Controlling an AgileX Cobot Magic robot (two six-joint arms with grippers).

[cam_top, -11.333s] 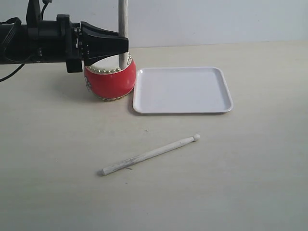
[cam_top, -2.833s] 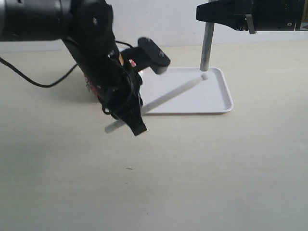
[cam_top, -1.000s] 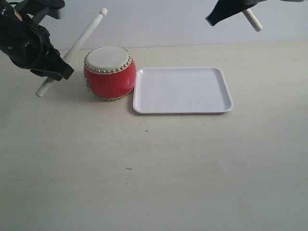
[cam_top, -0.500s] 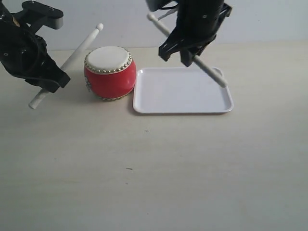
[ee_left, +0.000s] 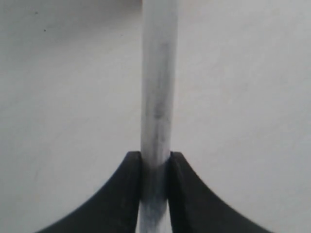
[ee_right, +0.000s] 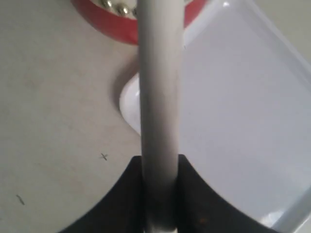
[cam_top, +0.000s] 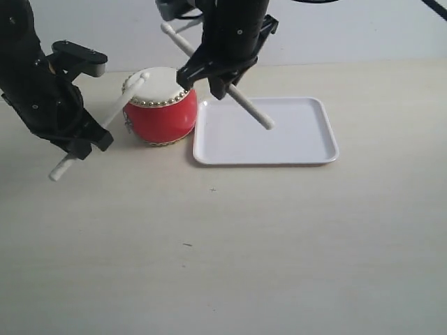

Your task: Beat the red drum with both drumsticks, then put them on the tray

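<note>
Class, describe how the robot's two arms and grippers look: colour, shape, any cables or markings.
The left arm and right arm are matt black and blocky, each with a pale grey piece. The left gripper and right gripper have black fingers that curve in to narrow tips. No markings show.

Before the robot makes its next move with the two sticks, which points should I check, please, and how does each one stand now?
1. Left gripper shut on the left stick: ok.
2. Right gripper shut on the right stick: ok.
3. Left stick's tip at the top of the drum: ok; whether it touches, cannot tell.
4. Right stick aimed at the drum: not ok, its low end hangs over the tray.
5. Drum upright: ok.
6. Nothing lying in the tray: ok.
</note>
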